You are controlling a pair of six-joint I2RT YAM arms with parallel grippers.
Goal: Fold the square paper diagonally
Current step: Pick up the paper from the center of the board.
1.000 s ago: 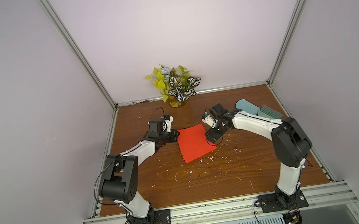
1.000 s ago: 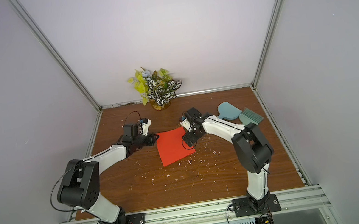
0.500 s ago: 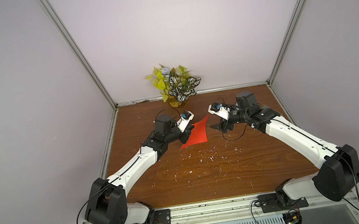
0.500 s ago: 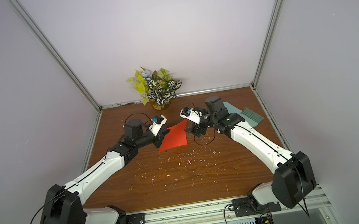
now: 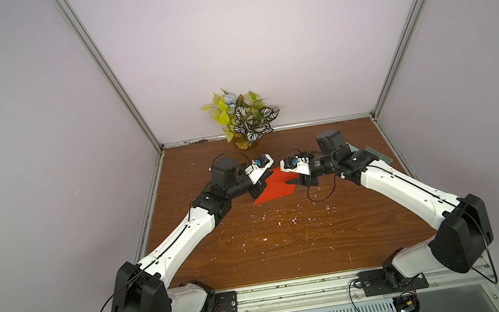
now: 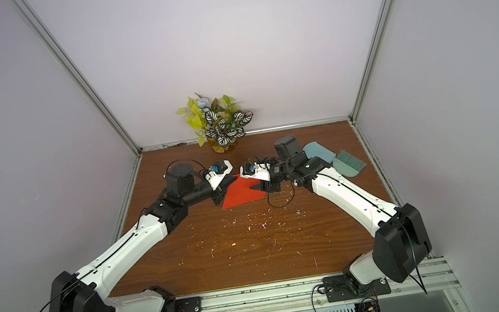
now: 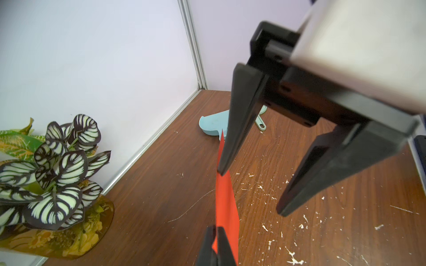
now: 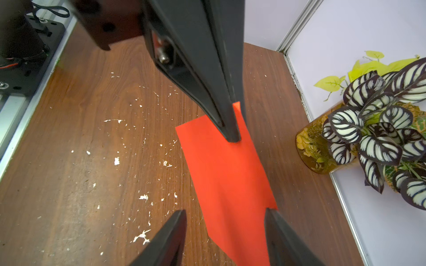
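Left claw is clenching one corner of the paper, its jaws shut. Right claw is standing released, jaws apart around an adjacent corner. The paper is stretching between them above the counter, in front of the plant.

Table: brown wood-grain top, metal rail along edges.
- Plant: in amber pot, far edge, centre, against back wall.
- Dustpan: light blue, far right.
- Brush: teal, just right of dustpan, touching it.
- Scraps: small white bits scattered over centre, thinner toward near edge.
- Paper: red, far centre, partly raised; contact with top not determinable.
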